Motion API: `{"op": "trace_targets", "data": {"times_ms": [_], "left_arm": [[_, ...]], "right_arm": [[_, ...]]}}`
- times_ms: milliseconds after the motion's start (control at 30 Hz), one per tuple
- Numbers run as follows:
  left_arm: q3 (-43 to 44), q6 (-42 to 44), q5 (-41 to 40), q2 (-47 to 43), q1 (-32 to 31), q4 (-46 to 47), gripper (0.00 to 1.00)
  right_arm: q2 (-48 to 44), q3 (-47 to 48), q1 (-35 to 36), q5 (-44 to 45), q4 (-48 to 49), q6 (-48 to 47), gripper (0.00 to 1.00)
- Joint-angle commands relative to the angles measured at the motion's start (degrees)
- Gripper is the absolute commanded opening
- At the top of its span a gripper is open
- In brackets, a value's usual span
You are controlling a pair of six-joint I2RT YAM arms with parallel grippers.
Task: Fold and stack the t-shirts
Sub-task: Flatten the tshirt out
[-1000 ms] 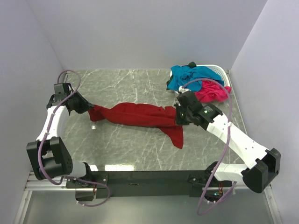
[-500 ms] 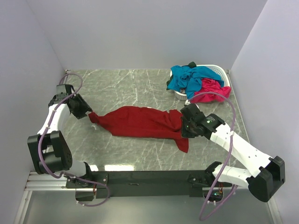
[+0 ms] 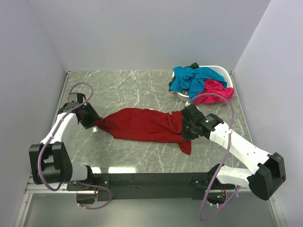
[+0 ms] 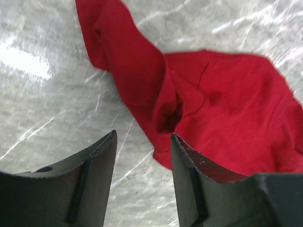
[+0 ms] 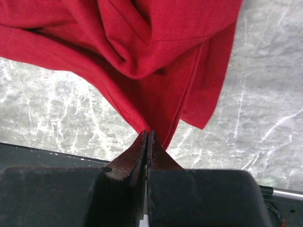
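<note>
Early: dark red t-shirt (image 3: pixel 147 125) rumpled, unfolded on table (image 3: pixel 132 90); right gripper (image 5: pixel 147 137) pinches its edge, left gripper (image 4: pixel 143 142) open, empty; teal-blue t-shirt (image 3: pixel 189 78), hot pink t-shirt (image 3: pixel 215 91) wait in basket (image 3: pixel 222 71)

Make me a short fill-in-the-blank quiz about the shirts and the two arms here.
The shirt spread on the table is dark ____. The right pincer is ____ on its edge. The left pincer stands ____, gripping nothing. The teal shirt and pink shirt sit in a white ____.
Missing words: red; shut; open; basket.
</note>
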Motion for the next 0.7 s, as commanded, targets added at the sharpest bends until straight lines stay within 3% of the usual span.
{"op": "trace_targets", "data": {"times_ms": [0, 667], "left_arm": [[1.20, -1.71, -0.22, 0.41, 0.35, 3.23, 0.54], [11.75, 0.57, -4.70, 17.11, -4.93, 4.65, 0.61]], "right_arm": [[0.66, 2.23, 0.00, -1.06, 2.56, -0.56, 0.00], [2.34, 3.72, 0.00, -2.30, 4.40, 0.14, 0.00]]}}
